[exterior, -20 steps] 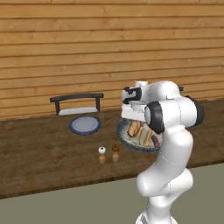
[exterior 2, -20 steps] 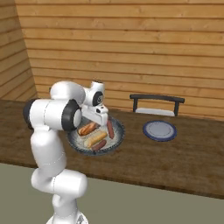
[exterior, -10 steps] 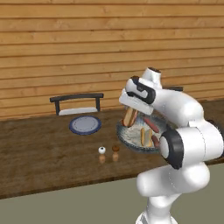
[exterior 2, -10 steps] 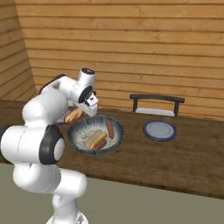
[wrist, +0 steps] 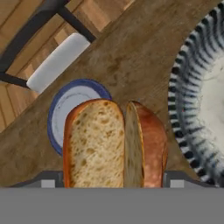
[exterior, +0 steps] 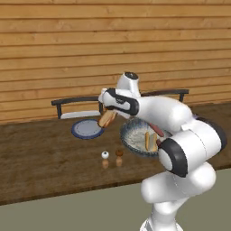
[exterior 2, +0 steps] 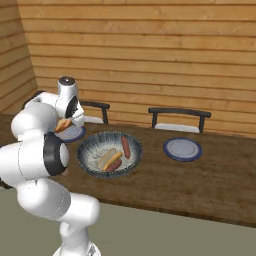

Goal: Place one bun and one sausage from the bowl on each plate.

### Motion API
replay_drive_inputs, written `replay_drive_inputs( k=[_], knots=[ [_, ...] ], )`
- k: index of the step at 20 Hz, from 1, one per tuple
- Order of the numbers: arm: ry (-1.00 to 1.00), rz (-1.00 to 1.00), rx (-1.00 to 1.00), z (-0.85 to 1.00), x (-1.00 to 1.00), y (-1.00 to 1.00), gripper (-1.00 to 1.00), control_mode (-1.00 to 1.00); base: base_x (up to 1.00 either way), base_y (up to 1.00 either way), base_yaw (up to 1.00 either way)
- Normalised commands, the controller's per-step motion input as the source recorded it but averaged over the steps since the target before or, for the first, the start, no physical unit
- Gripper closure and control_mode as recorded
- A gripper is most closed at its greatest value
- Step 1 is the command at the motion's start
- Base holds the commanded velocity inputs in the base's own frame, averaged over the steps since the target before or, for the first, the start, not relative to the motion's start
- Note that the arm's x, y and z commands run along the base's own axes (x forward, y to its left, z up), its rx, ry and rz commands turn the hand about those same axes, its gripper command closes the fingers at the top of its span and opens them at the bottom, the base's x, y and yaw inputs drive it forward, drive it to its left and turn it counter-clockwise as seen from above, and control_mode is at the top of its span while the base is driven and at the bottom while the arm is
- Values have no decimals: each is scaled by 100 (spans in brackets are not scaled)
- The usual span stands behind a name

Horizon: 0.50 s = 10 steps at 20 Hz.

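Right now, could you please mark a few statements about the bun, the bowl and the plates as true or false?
1. The tool holds a split bun. True.
2. The bun hangs above the table, beside the left plate. True.
3. The bowl is empty. False: it holds another bun and sausages.
4. The right plate already carries a sausage. False: it is bare.
5. Two small shakers stand in front of the bowl. True.
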Motion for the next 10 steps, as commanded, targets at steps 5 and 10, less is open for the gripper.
replay_drive_inputs(
  k=[5,10],
  knots=[
    [16,-8,-11,-8,45,60,100,-100,0,0,0],
    [12,0,-7,-66,37,14,100,-100,0,0,0]
  ],
)
